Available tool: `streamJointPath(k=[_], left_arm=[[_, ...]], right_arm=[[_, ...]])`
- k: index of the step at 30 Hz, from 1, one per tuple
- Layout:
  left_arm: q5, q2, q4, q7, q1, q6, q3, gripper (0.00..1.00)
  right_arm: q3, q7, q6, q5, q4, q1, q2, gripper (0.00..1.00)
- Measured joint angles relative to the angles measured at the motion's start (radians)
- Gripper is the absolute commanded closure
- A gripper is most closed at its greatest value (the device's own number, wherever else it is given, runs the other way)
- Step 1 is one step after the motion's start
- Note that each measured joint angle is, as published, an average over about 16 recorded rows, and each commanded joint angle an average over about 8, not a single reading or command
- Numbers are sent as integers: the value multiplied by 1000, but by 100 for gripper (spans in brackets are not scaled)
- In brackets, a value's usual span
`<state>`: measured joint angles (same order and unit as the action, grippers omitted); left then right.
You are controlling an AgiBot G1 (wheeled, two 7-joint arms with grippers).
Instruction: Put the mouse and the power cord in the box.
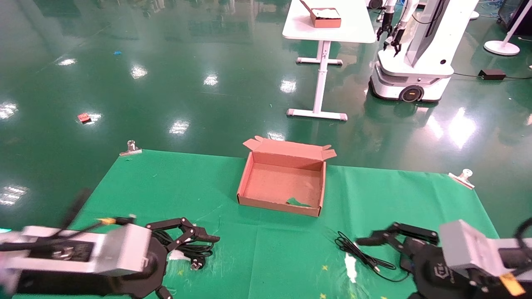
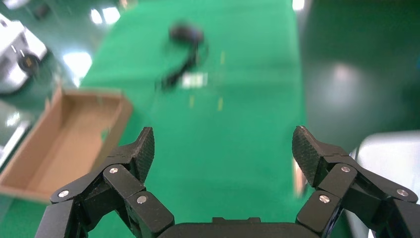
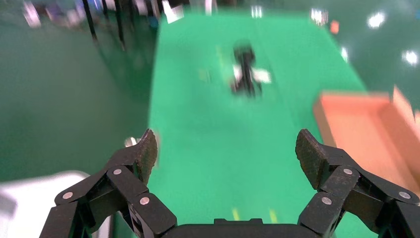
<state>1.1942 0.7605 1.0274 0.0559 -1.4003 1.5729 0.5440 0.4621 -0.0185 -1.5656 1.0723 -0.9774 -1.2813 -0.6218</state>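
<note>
Both claws spread wide, empty, high over green-cloth tabletop (image 1: 270, 249).
Left claw (image 1: 195, 232) above limp looped black power cord (image 1: 195, 251); chunky plug the firm hold. Right claw (image 1: 374, 239) by thin-cabled mouse (image 1: 405, 262), light, slick; brown cardboard box (image 1: 245, 178) empty.

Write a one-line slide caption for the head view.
Open cardboard box sits empty mid-table; open left gripper near the power cord, open right gripper by the mouse cable.

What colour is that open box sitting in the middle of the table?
The box is plain brown cardboard, standing on a green cloth. The head view shows it best.
</note>
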Motion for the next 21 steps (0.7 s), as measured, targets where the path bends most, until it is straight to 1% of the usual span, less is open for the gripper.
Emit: streamJointPath(k=[5,12,16,21], left_arm=[[161,81,-166,131,-109,-27,103,0],[345,208,-430,305,-216,-132,203,0],[426,277,-564,391,-256,-210,240,0],[496,346,-701,487,-289,-296,273,0]], right_arm=[[77,-106,42,139,174,-87,-52,0],[152,-249,160,310,440,-189,-170,0],[180,-317,235,376,576,-229,-243,0],[201,-386,315,423,714,-264,-321,0]])
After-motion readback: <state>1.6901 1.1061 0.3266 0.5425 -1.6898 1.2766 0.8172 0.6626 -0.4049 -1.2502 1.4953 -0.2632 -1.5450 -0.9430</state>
